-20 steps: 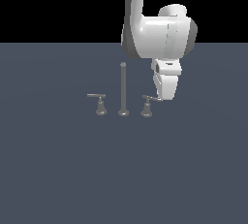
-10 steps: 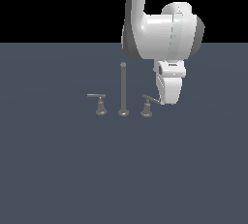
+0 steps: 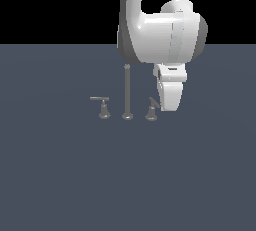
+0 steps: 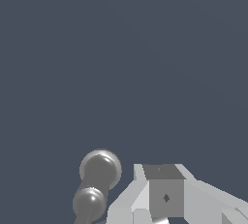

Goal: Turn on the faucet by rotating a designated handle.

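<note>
The jaws (image 3: 168, 106) hang low over the tabletop (image 3: 128, 175), just beside the handle (image 3: 152, 111) on the exterior view's right; whether they stand wide or narrow I cannot tell, since the exterior view shows only the white body of the hand and the wrist view shows only a blocky grey-white part of the gripper at the frame's edge (image 4: 164, 194). The handle's thin arm slants down toward the white hand and seems to meet or nearly meet it, though real contact cannot be judged. In the wrist view a rounded grey metal piece (image 4: 97, 182) lies close beside the gripper block. The handle stands on its flared base at the exterior view's right of the tall thin spout (image 3: 127, 92), the middle piece of the faucet; the twin lever (image 3: 102, 106) with its flat arm stands on the spout's other side. Against the frame of a second ago, the hand has shifted a little toward the exterior view's left and sits slightly lower, while the faucet pieces keep their places and the handle's arm looks much the same. No brand, label or writing can be read on any surface
</note>
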